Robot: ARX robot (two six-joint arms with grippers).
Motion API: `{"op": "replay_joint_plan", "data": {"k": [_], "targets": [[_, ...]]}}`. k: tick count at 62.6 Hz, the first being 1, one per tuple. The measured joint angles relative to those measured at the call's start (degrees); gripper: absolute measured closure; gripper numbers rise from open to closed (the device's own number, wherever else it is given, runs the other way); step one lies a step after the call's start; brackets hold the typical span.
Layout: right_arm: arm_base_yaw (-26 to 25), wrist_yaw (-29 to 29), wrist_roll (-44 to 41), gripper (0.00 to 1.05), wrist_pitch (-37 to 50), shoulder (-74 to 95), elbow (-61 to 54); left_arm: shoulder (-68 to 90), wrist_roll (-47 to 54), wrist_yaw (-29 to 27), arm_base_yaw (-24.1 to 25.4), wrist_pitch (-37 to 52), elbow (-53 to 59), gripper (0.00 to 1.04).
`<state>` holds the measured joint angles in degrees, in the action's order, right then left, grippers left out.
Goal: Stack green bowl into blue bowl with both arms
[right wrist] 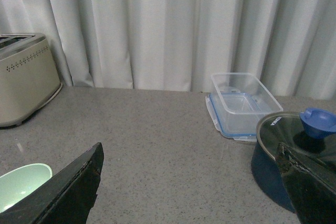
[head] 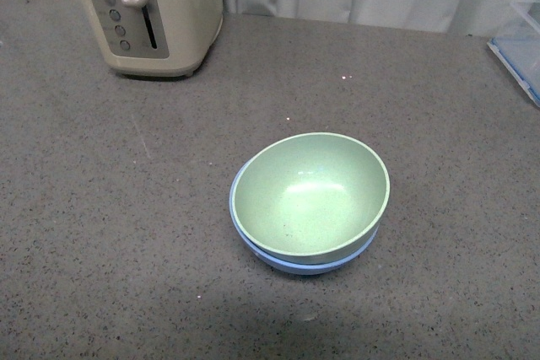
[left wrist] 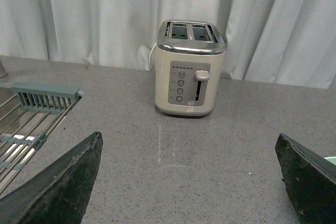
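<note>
The green bowl (head: 310, 196) sits nested inside the blue bowl (head: 291, 263), slightly tilted, in the middle of the grey counter. Only the blue bowl's rim shows beneath it. Neither gripper shows in the front view. My left gripper (left wrist: 189, 182) is open and empty, its dark fingers (left wrist: 63, 184) spread wide over bare counter, facing the toaster (left wrist: 189, 69). My right gripper (right wrist: 191, 182) is open and empty over bare counter. The green bowl's edge shows in the right wrist view (right wrist: 21, 184), and a sliver in the left wrist view (left wrist: 332, 160).
A cream toaster (head: 152, 10) stands at the back left. A clear container with a blue rim (right wrist: 242, 103) and a dark blue pot with a glass lid (right wrist: 294, 153) are at the right. A metal dish rack (left wrist: 26, 124) lies at the left. Curtains hang behind.
</note>
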<state>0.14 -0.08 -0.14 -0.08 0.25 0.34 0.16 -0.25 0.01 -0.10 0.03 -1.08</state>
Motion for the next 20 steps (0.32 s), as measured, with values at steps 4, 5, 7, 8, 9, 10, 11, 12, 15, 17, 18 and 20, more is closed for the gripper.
{"op": "replay_joint_plan", "data": {"k": [4, 5, 7, 8, 9, 10, 11, 12, 15, 17, 18, 20], "targets": [[0.0, 0.0, 0.0, 0.09, 0.0, 0.0, 0.0, 0.0, 0.0, 0.0, 0.0, 0.0, 0.0, 0.06], [0.0, 0.0, 0.0, 0.09, 0.0, 0.0, 0.0, 0.0, 0.0, 0.0, 0.0, 0.0, 0.0, 0.06], [0.0, 0.0, 0.0, 0.09, 0.0, 0.0, 0.0, 0.0, 0.0, 0.0, 0.0, 0.0, 0.0, 0.06], [0.0, 0.0, 0.0, 0.09, 0.0, 0.0, 0.0, 0.0, 0.0, 0.0, 0.0, 0.0, 0.0, 0.06], [0.0, 0.0, 0.0, 0.09, 0.0, 0.0, 0.0, 0.0, 0.0, 0.0, 0.0, 0.0, 0.0, 0.06], [0.0, 0.0, 0.0, 0.09, 0.0, 0.0, 0.0, 0.0, 0.0, 0.0, 0.0, 0.0, 0.0, 0.06], [0.0, 0.0, 0.0, 0.09, 0.0, 0.0, 0.0, 0.0, 0.0, 0.0, 0.0, 0.0, 0.0, 0.06], [0.0, 0.0, 0.0, 0.09, 0.0, 0.0, 0.0, 0.0, 0.0, 0.0, 0.0, 0.0, 0.0, 0.06], [0.0, 0.0, 0.0, 0.09, 0.0, 0.0, 0.0, 0.0, 0.0, 0.0, 0.0, 0.0, 0.0, 0.06], [0.0, 0.0, 0.0, 0.09, 0.0, 0.0, 0.0, 0.0, 0.0, 0.0, 0.0, 0.0, 0.0, 0.06], [0.0, 0.0, 0.0, 0.09, 0.0, 0.0, 0.0, 0.0, 0.0, 0.0, 0.0, 0.0, 0.0, 0.06], [0.0, 0.0, 0.0, 0.09, 0.0, 0.0, 0.0, 0.0, 0.0, 0.0, 0.0, 0.0, 0.0, 0.06]]}}
